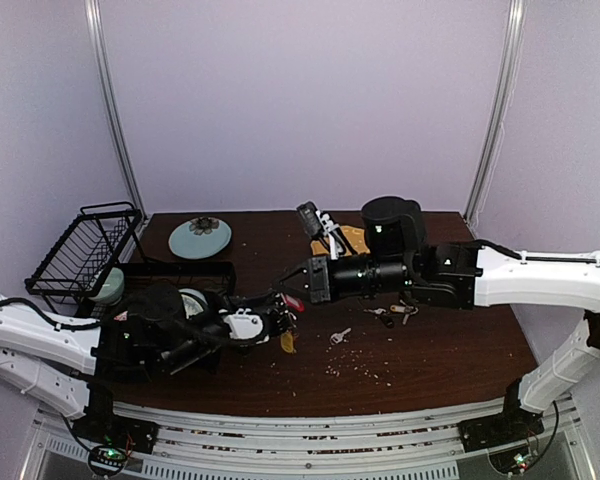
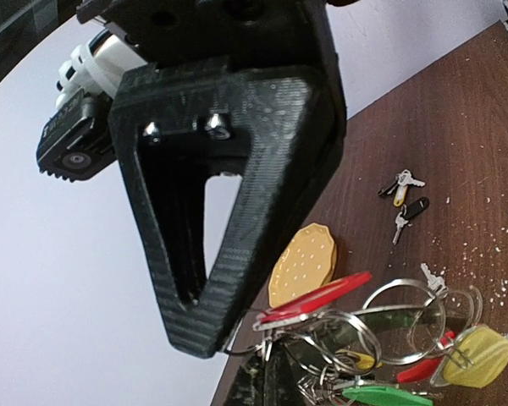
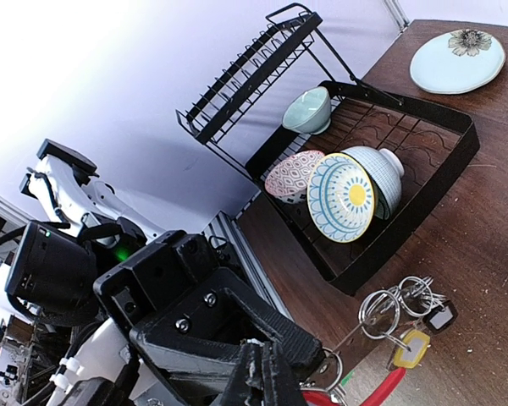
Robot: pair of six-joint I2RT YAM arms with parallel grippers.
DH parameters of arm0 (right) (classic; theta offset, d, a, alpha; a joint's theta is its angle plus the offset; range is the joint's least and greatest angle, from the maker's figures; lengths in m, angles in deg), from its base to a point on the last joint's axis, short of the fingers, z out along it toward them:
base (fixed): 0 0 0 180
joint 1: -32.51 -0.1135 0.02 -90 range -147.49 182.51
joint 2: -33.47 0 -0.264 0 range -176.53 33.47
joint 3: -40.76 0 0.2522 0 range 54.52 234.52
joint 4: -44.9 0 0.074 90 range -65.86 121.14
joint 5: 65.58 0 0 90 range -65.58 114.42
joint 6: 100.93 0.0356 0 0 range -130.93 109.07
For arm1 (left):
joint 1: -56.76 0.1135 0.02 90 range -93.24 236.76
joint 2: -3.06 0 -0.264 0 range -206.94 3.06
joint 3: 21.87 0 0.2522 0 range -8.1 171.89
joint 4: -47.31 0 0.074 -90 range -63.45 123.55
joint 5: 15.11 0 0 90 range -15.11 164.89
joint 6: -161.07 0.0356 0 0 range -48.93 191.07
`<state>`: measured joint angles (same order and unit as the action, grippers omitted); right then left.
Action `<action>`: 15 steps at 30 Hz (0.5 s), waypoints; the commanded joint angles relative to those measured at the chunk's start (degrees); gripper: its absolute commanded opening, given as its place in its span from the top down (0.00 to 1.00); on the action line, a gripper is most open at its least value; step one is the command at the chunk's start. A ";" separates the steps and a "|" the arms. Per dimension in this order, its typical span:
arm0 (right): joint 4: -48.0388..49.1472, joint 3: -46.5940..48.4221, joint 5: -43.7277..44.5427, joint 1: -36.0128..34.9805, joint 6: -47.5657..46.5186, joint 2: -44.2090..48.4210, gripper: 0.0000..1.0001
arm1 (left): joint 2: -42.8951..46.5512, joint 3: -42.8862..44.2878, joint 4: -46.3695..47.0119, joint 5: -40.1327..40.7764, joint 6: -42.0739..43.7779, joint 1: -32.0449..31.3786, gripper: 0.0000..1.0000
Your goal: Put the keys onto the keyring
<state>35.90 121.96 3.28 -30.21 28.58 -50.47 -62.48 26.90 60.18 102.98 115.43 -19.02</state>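
Lavender walls (image 1: 300,100) on every side. Dark wooden table (image 1: 460,350) with crumbs (image 1: 358,365) scattered front-centre. Black dish rack (image 1: 80,250) at left, with a pale blue plate (image 1: 200,238) beyond it. Yellow plate (image 1: 352,238) back-centre. Keyring (image 1: 286,318) left of centre, pinched by left gripper (image 2: 269,376) and right gripper (image 3: 261,381), both clamped tight. Loose keys (image 1: 392,314) lie well right of it.

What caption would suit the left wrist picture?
Left gripper and right gripper meet at the tagged keyring; loose keys lie beyond.

Pale lilac walls (image 1: 300,100), two silvery corner posts (image 1: 115,110), dark brown wooden table (image 1: 440,350), soft even light
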 commanded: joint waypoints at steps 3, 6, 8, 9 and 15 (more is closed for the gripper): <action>0.65 0.79 -4.04 -1.58 1.73 -2.59 1.00 | -0.77 1.70 11.66 4.32 -7.21 0.77 1.00; -0.10 2.09 -3.59 -2.12 0.98 -3.16 1.00 | -0.95 2.29 11.40 4.69 -10.09 1.17 1.00; -0.50 2.61 -3.18 -2.40 0.49 -3.44 1.00 | -0.50 2.37 11.23 4.04 -12.19 1.70 1.00; -0.84 2.94 -2.95 -2.51 0.16 -3.63 1.00 | -0.14 2.31 11.17 3.25 -13.07 1.99 1.00; -2.20 4.99 -3.09 -3.80 -2.30 -4.48 1.00 | 0.30 0.96 13.72 3.66 -13.13 2.49 1.00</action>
<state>36.55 125.20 5.20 -30.45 27.92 -53.66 -63.51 26.90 62.04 105.78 104.30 -17.71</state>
